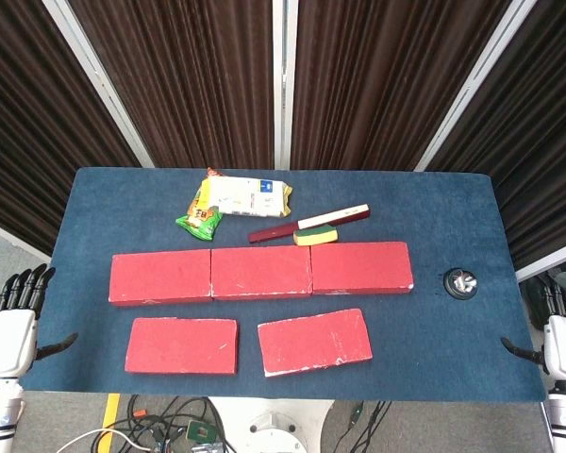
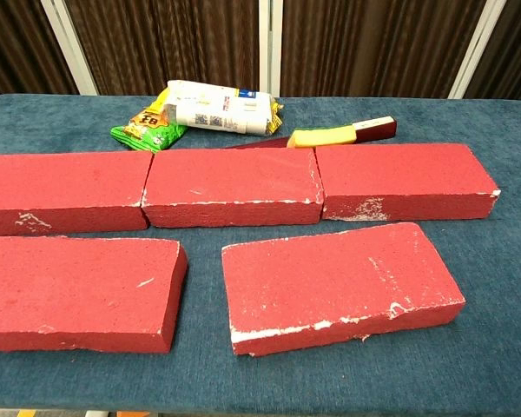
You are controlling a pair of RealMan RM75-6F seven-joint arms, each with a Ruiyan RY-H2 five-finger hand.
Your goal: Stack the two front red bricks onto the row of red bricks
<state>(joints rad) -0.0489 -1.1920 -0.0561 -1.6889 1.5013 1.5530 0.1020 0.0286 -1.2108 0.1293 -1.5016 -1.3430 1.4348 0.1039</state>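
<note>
Head view is showing us both hands parked off the table's near corners: the left hand [image 1: 9,335] is hanging beside the left edge and the right hand [image 1: 561,344] beside the right edge, each with fingers apart and holding nothing. We are judging that no lift has begun.

The two front flat rectangular red foam-like bricks are lying on the blue cloth-covered table [image 1: 453,208], the left front brick [image 1: 181,344] square to the edge and the right front brick [image 1: 315,341] slightly skewed (its right end is sitting further from us). Behind them the row of three red bricks [image 1: 260,272] is lying end to end, touching.

We are expecting trouble chiefly from the skewed brick: a hand closing on it without matching its angle could twist it or let it tip out. A brick carried low could also shove the row apart. Behind the row, a yellow sponge block [image 1: 316,236], a dark red stick [image 1: 307,224] and snack packets [image 1: 231,203] are crowding the far side, so overshooting could knock them.

Each front brick is lying well inboard of its nearer hand, between hand and table centre.
</note>
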